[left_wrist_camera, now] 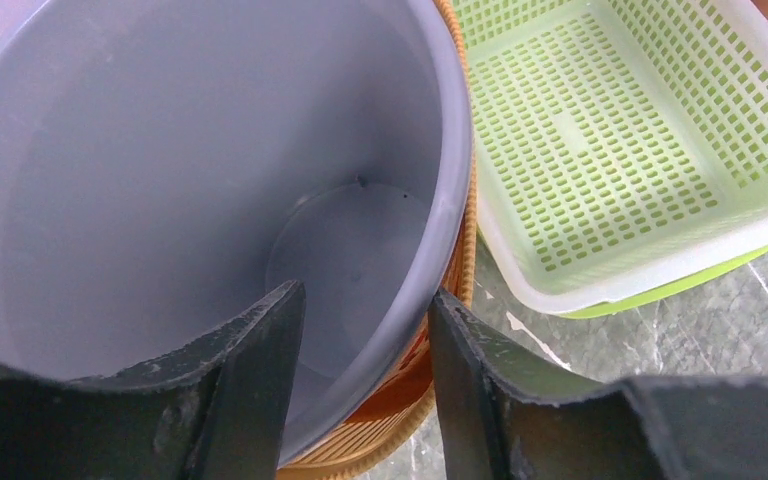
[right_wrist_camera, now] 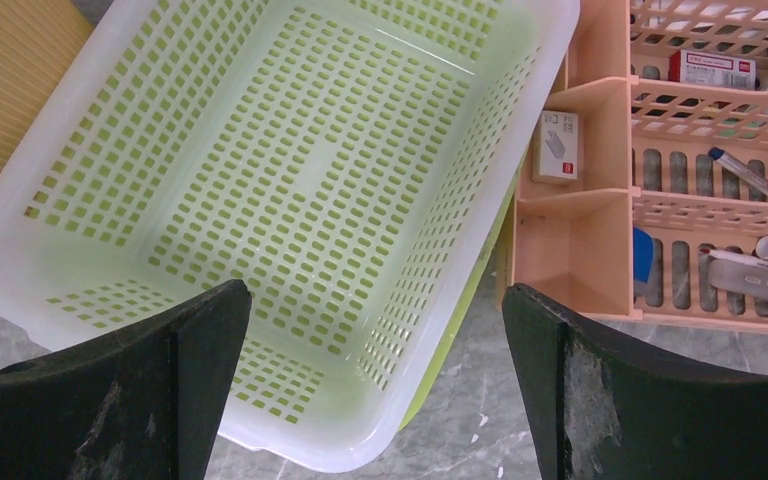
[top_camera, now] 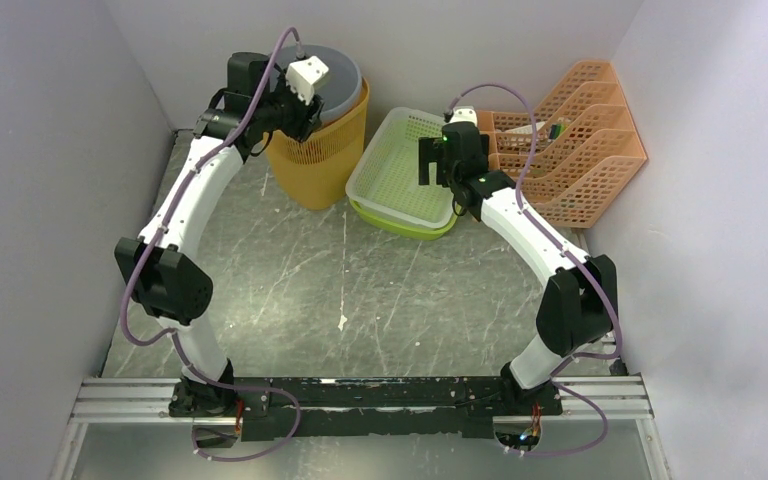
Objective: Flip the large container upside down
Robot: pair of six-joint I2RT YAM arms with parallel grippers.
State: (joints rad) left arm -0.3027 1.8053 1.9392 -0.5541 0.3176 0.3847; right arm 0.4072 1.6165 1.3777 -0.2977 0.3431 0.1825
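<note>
My left gripper (left_wrist_camera: pixel 365 293) straddles the grey bucket (left_wrist_camera: pixel 160 150) rim, partly open and unclamped. The right gripper (right_wrist_camera: pixel 375 290) gapes empty. The bucket is nested in the orange basket (left_wrist_camera: pixel 360 445), so lifting may drag both.

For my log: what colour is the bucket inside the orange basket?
The bucket is grey; left wrist view.

Stacked green trays (top_camera: pixel 400 172) sit beside a peach organizer (top_camera: pixel 582 150) holding, seemingly, pens (right_wrist_camera: pixel 749 176).
</note>
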